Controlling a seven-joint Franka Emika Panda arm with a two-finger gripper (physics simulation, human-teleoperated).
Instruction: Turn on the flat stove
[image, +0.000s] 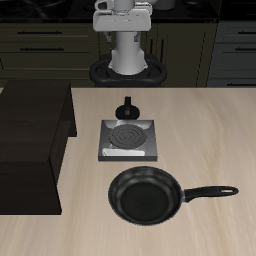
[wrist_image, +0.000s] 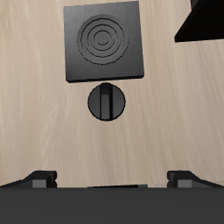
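Observation:
The flat stove is a small grey square plate with a dark spiral burner, in the middle of the table. Its black round knob stands at the edge facing the robot's base. In the wrist view the stove looks dark with concentric rings, and the knob is a black disc with a slot. My gripper is open and empty, high above the table behind the knob. Both fingertips show wide apart. In the exterior view the gripper is near the robot's base.
A black frying pan with a long handle lies between the stove and the table's front edge. A dark wooden cabinet stands beside the stove; its corner shows in the wrist view.

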